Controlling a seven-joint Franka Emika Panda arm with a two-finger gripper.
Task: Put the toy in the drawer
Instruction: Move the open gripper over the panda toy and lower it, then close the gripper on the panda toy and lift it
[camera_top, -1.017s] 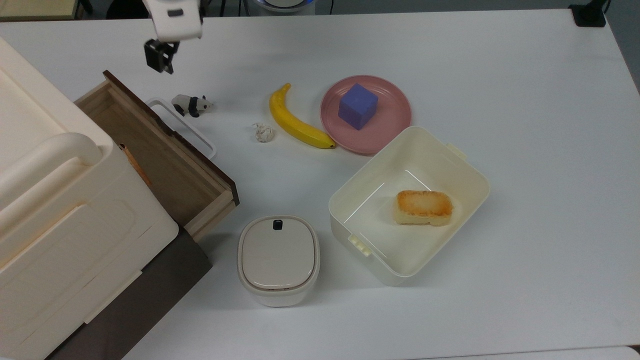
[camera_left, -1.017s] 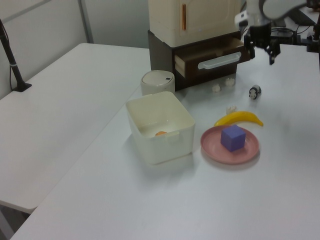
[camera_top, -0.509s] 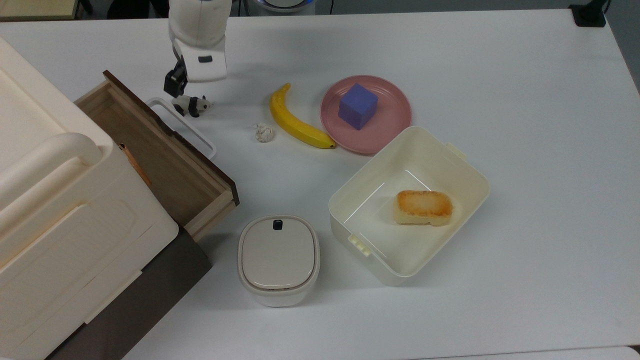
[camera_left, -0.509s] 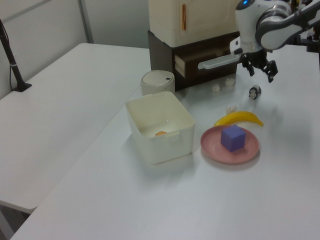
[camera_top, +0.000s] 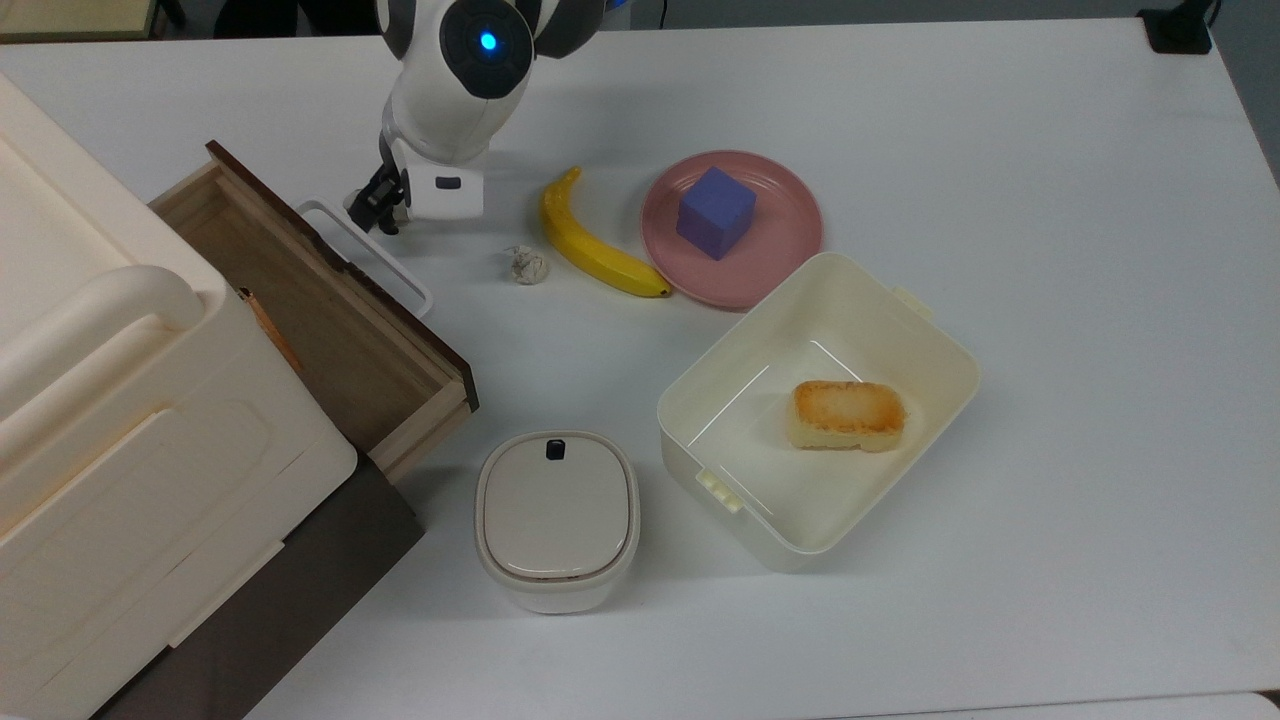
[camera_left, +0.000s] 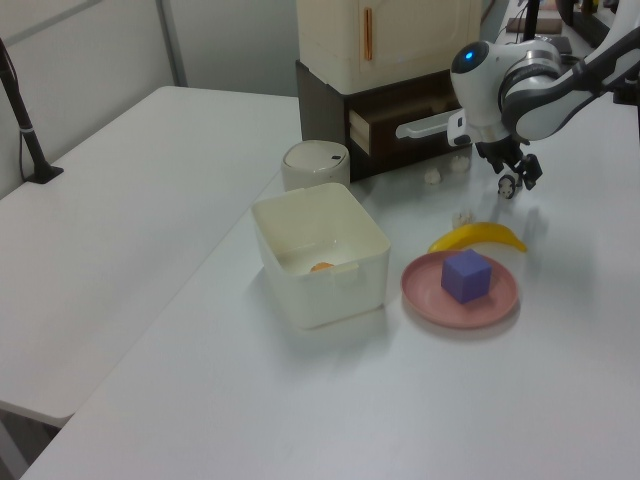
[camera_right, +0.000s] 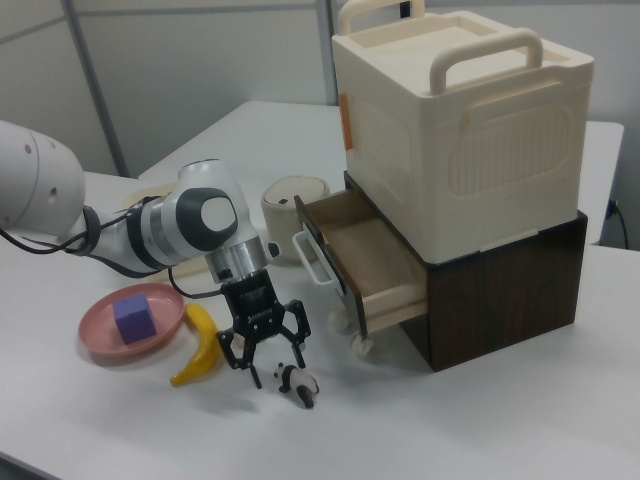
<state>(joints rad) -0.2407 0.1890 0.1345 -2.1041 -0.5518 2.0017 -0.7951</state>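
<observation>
Gripper spread low over the panda toy beside the open drawer

A white table (camera_top: 1000, 150) holds a robot arm, a storage unit and several small things. In the right view the gripper (camera_right: 264, 358) hangs just above the tabletop with its two fingers (camera_right: 232, 352) spread wide apart, holding nothing. The tiny black-and-white panda toy (camera_right: 297, 381) stands on the table right below and just to the right view's right of the fingertips; whether a finger touches it cannot be told. In the left view the toy (camera_left: 509, 184) sits at the gripper's tips.

The wooden drawer (camera_top: 300, 320) is pulled open from a dark brown cabinet (camera_right: 500, 290), its white loop handle (camera_top: 370, 255) near the gripper in the top view. A cream handled box (camera_right: 460, 120) sits on top of the cabinet.

In the top view, to the right of the gripper lie a small whitish wad (camera_top: 527, 265), then a banana (camera_top: 590, 245), then a pink plate (camera_top: 780, 250) carrying a purple cube (camera_top: 715, 212). The banana's tip touches the plate's rim. Nearer the top view's bottom are a small lidded cream container (camera_top: 557, 518) and an open cream tub (camera_top: 900, 330) with a piece of toasted bread (camera_top: 848, 415) inside
</observation>
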